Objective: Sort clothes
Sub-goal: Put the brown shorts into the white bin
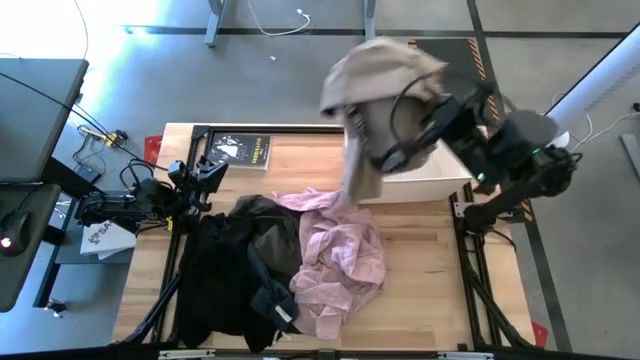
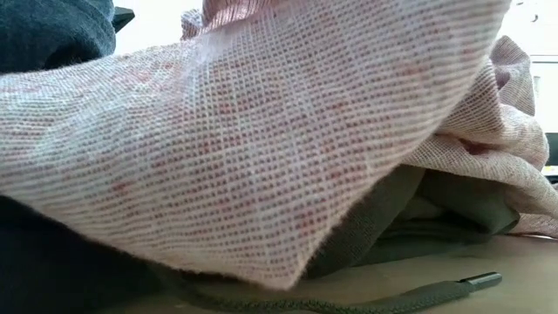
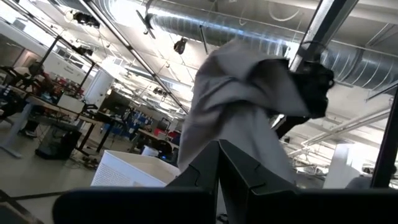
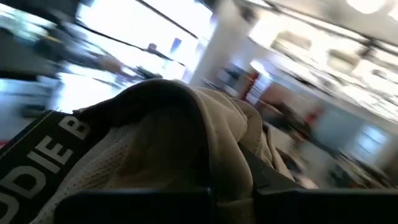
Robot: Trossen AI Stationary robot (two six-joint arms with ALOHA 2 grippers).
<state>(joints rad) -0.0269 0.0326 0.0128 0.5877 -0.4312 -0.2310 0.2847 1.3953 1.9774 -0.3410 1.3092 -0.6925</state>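
Observation:
My right gripper (image 3: 313, 87) is raised high over the table's far right and is shut on a beige-grey garment (image 1: 378, 75). This garment also fills the right wrist view (image 4: 186, 130). On the table lie a pale pink garment (image 1: 338, 250), a black one (image 1: 222, 272) and a dark grey-olive one (image 1: 268, 228), heaped and overlapping. In the low view, the pink cloth (image 2: 261, 131) lies on the olive one (image 2: 436, 218). My left gripper (image 3: 217, 177) waits shut at the table's left, touching nothing. My right gripper holds the beige-grey garment by a bunched part (image 4: 224, 143) that drapes over the fingers and hides the place of contact. The fingers point about level. The garment is lifted and hangs slack below the gripper, its lower end (image 1: 362, 185) by the basket's left side.
A white basket (image 1: 440, 172) stands at the table's far right, under the raised arm. A small dark booklet (image 1: 240, 150) lies at the far left. A grey-green drawstring (image 2: 471, 281) trails on the bare wood near the low camera.

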